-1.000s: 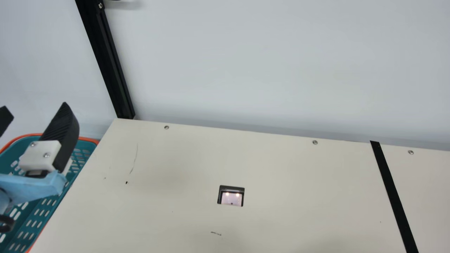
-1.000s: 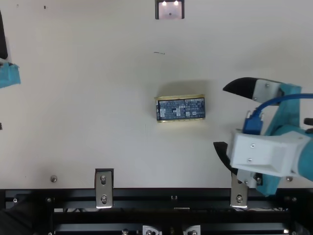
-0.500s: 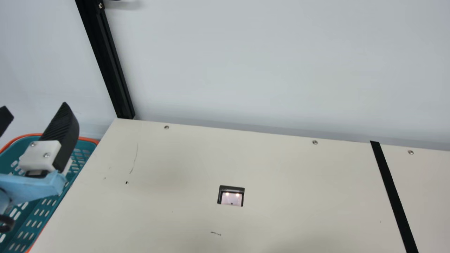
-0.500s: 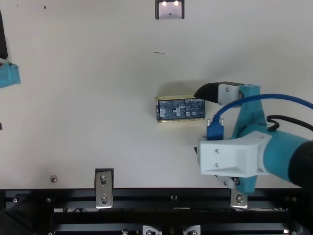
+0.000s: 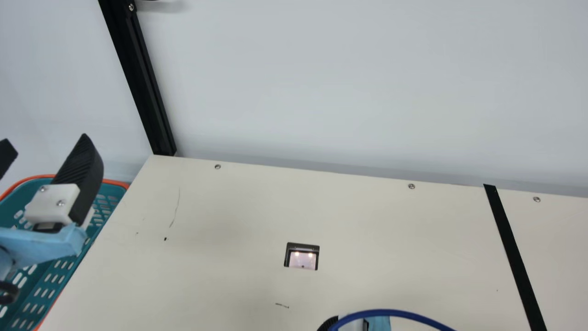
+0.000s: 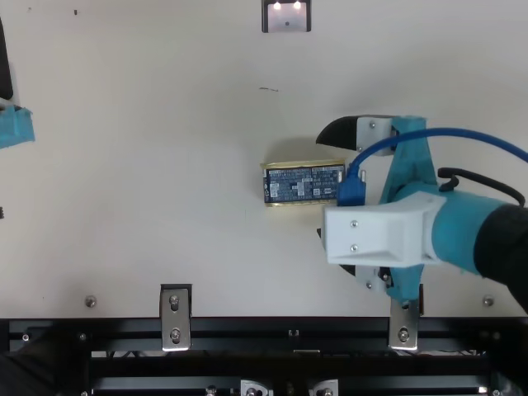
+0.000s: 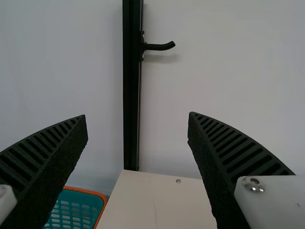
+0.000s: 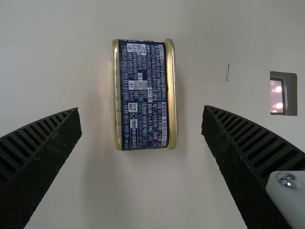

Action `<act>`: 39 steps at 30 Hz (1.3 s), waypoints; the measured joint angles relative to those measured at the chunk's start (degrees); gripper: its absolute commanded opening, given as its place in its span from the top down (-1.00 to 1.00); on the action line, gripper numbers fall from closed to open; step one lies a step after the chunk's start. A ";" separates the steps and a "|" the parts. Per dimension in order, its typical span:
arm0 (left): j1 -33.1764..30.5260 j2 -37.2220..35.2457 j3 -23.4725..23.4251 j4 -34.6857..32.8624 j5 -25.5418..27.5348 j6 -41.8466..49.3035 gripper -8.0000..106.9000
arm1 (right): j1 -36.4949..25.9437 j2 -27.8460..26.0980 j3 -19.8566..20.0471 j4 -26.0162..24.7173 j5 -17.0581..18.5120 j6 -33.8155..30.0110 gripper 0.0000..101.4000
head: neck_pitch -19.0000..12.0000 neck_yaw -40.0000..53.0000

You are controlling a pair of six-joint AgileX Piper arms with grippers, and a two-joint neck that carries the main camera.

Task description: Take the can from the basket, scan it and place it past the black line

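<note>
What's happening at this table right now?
The robot's right gripper is open and lined up with a can that lies on its side on the table, label facing up; it has no grip on it. The can is out of the basket, away from the scanner, and not past the black line. The left gripper, also open, is over by the basket, holding nothing.

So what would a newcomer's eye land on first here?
Probably the dark blue, gold-rimmed can lying on its side on the cream table, just ahead of the open right gripper. Then the lit scanner window in the table, and the black line toward the main view's right.
</note>
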 measured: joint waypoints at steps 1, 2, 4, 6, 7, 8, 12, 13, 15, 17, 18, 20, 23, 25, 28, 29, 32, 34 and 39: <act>0.00 0.00 0.00 0.00 0.00 0.00 -0.71 | -0.16 0.49 -0.15 0.57 0.00 -0.60 -1.00 | -0.29 0.29; 0.00 0.00 0.00 0.00 0.00 0.00 -0.71 | -0.23 0.96 -0.21 1.08 0.00 -1.08 -1.00 | -0.29 0.00; 0.00 0.00 0.00 0.00 0.00 0.00 -0.71 | -0.44 1.99 -0.48 1.71 -0.09 -2.11 -1.00 | -0.29 0.00; 0.00 0.00 0.00 0.00 0.00 0.00 -0.71 | -0.59 2.95 -0.65 2.64 -0.20 -2.69 -1.00 | -0.29 0.00; 0.00 0.00 0.00 0.00 0.00 0.00 -0.71 | -0.66 3.26 -0.65 3.13 -0.22 -3.14 -1.00 | -0.29 0.00; 0.00 0.00 0.00 0.00 0.00 0.00 -0.71 | -0.84 3.64 -0.65 3.63 -0.21 -3.54 -1.00 | -0.29 0.00; 0.00 0.00 0.00 0.00 0.00 0.00 -0.71 | -1.95 4.65 -0.65 5.23 -0.76 -4.94 -1.00 | 0.00 0.00; 0.00 0.00 0.00 0.00 0.00 0.00 -0.71 | -2.17 4.80 -0.65 5.65 -1.02 -5.08 -1.00 | 0.00 0.00; 0.00 0.00 0.00 0.00 0.00 0.00 -0.71 | -2.82 5.23 -0.33 6.56 -1.67 -5.30 -1.00 | 0.00 0.00; 0.00 0.00 0.00 0.00 0.00 0.00 -0.71 | -3.28 5.56 -0.05 7.11 -2.35 -5.48 -1.00 | -0.29 0.00; 0.00 0.00 0.00 0.00 0.00 0.00 -0.71 | -3.39 5.76 0.09 7.63 -2.93 -5.54 -1.00 | -0.29 0.00; 0.00 0.00 0.00 0.00 0.00 0.00 -0.71 | -3.67 6.07 0.28 9.02 -3.78 -5.75 -1.00 | -0.29 0.00; 0.00 0.00 0.00 0.00 0.00 0.00 -0.71 | -4.05 6.72 0.59 10.75 -3.98 -6.67 -1.00 | -0.29 0.29; 0.00 0.00 0.00 0.00 0.00 0.00 -0.71 | -4.19 7.14 0.58 12.38 -4.12 -7.05 -1.00 | 0.00 0.00; 0.00 0.00 0.00 0.00 0.00 0.00 -0.71 | -4.31 7.82 0.60 14.26 -4.31 -7.85 -1.00 | 0.00 0.00; 0.00 0.00 0.00 0.00 0.00 0.00 -0.71 | -4.31 7.97 0.60 14.68 -4.46 -8.13 -1.00 | 0.00 0.29; 0.00 0.00 0.00 0.00 0.00 0.00 -0.71 | -4.31 8.60 0.66 16.34 -4.58 -8.60 -1.00 | -0.29 0.00; 0.00 0.00 0.00 0.00 0.00 0.00 -0.71 | -4.25 8.96 0.84 17.18 -5.02 -8.94 -1.00 | 0.00 0.00; 0.00 0.00 0.00 0.00 0.00 0.00 -0.71 | -3.76 9.57 1.19 17.72 -5.68 -9.38 -1.00 | -0.29 0.00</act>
